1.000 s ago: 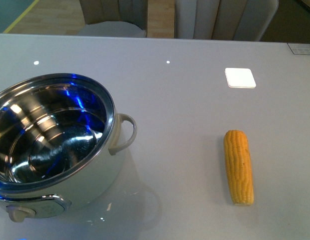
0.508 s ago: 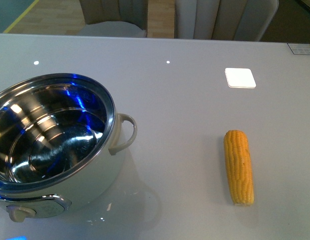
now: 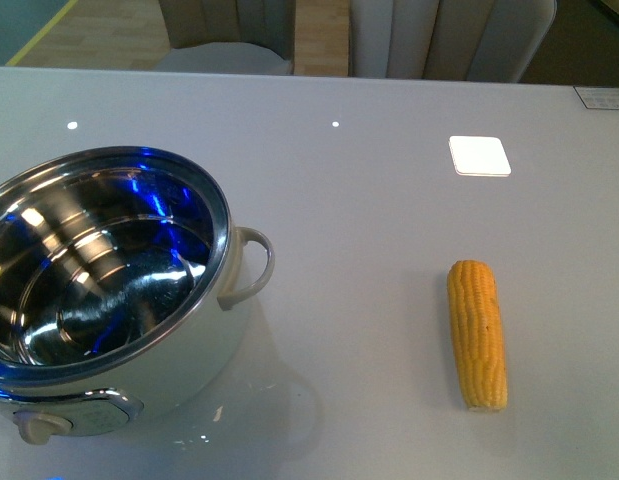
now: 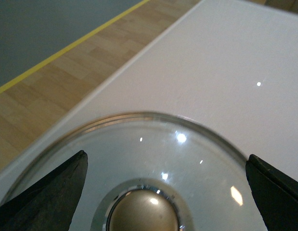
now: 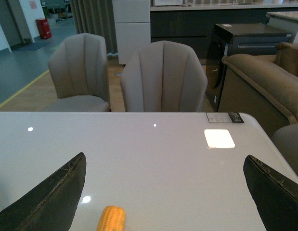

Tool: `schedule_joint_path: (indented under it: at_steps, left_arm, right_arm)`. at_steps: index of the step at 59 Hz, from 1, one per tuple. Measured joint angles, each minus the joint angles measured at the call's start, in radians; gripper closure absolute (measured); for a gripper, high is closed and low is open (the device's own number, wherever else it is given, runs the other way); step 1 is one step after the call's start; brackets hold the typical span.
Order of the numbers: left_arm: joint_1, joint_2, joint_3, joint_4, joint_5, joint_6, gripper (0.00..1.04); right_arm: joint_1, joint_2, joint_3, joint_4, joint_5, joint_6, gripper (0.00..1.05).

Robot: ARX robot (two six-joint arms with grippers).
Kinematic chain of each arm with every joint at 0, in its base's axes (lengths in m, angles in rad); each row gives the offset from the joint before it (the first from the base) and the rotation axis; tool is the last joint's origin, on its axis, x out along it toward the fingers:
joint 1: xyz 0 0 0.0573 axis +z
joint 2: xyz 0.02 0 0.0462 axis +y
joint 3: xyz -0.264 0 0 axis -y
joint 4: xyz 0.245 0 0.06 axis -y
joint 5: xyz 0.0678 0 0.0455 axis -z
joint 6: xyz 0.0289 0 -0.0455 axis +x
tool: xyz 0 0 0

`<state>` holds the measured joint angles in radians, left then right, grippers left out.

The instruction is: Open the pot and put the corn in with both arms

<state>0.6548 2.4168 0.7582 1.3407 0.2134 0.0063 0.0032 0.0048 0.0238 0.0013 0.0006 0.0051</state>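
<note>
1. Your glossy white surface [image 3: 369,220] has chairs [image 5: 163,77] behind it.
2. In the front view your pot [image 3: 194,365] sits lower left and the corn [image 3: 477,335] lower right.
3. Your left tool [image 4: 165,158] is spread over a glass lid [image 4: 153,139]; your right tool [image 5: 164,159] is spread too.

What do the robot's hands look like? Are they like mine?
Not like yours. The left gripper has two flat black fingers, tapering to pointed wedges with slightly rough edges. The right gripper looks the same. No cables, lights or markings show, and the front view shows no arms.
</note>
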Motion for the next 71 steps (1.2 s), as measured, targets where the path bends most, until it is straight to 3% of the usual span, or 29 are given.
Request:
schedule_joint_path:
  at_steps: [13, 24, 45, 54, 61, 67, 71]
  left_arm:
    - [-0.045, -0.333, -0.167, -0.019, 0.003, -0.112, 0.07]
    - [-0.112, -0.682, -0.322, -0.088, -0.057, -0.238, 0.07]
    - [-0.246, -1.291, -0.558, -0.449, -0.151, -0.312, 0.07]
    - [-0.249, -1.341, -0.563, -0.459, -0.142, -0.31, 0.07]
    - [-0.26, -1.403, -0.6, -0.5, 0.141, -0.126, 0.3]
    - [-0.313, -1.484, -0.639, -0.546, 0.117, -0.062, 0.46]
    - [-0.37, -1.577, -0.668, -0.602, 0.06, -0.034, 0.65]
  right_arm:
    - [0.0, 0.0, 0.0, 0.0, 0.0, 0.0, 0.09]
    - [0.0, 0.0, 0.0, 0.0, 0.0, 0.0, 0.09]
    - [0.0, 0.0, 0.0, 0.0, 0.0, 0.0, 0.09]
    - [0.0, 0.0, 0.0, 0.0, 0.0, 0.0, 0.09]
    - [0.0, 0.0, 0.0, 0.0, -0.001, 0.0, 0.09]
    - [0.0, 0.0, 0.0, 0.0, -0.001, 0.0, 0.09]
    - [0.0, 0.0, 0.0, 0.0, 0.0, 0.0, 0.09]
